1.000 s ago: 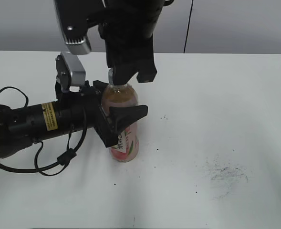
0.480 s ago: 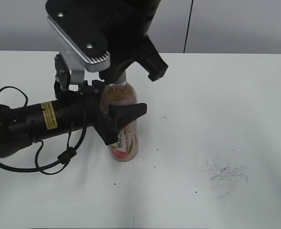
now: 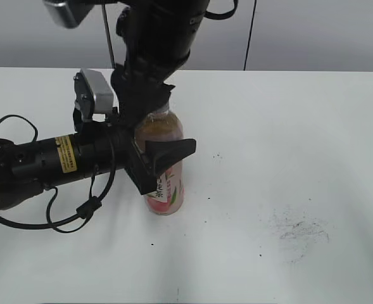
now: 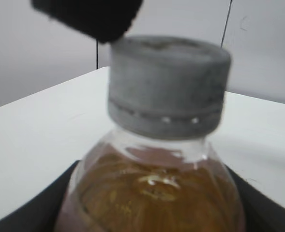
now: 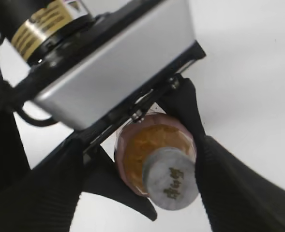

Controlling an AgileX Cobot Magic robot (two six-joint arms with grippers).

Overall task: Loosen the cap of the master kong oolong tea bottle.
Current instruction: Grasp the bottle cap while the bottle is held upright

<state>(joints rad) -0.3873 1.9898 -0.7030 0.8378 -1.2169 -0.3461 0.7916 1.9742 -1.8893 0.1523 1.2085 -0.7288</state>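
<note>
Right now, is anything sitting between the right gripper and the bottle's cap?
Nothing visible. In the right wrist view the cap lies bare between the right gripper's spread fingers; the left gripper clamps the bottle lower down, clear of it.

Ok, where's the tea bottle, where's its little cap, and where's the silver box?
tea bottle [image 3: 167, 190]: exterior view, on its pink label.
cap [image 4: 167, 84]: left wrist view, on its grey side wall.
silver box [image 3: 95, 94]: exterior view, on its front face, mounted on the left arm.
</note>
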